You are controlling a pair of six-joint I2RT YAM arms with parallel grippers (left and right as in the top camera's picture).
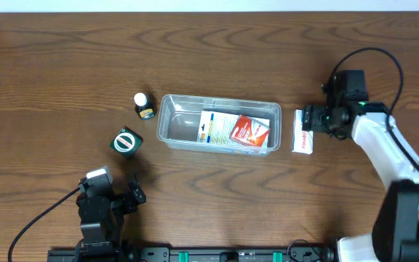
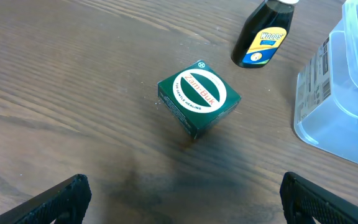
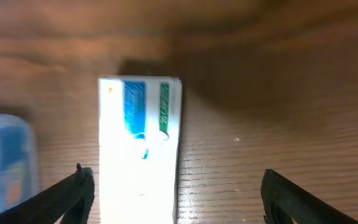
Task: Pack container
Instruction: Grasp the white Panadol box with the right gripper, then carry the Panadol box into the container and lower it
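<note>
The left fingers are spread wide, with only bare tabletop between them. Straight ahead, apart from both tips, sits a green box, one corner turned toward the fingers and its round white-and-green label facing up. Further ahead and off to one side is a small dark bottle with a yellow label. On that same side, beyond the fingertip, is the near end of the clear container.

The right fingers are also spread. A white box with blue and green stripes lies on the tabletop between them. It is much closer to the finger on the container's side, and a clear strip of wood separates it from the other finger. This view is blurred, so I cannot tell whether the nearer finger touches the box. Nothing is pinched.

Past that nearer finger, the container's rounded corner shows as a blur. From overhead, the white box lies just beside the container's short end. The container lies lengthwise between the two pairs of fingers and holds a white-and-blue box with a red box on top of it.
</note>
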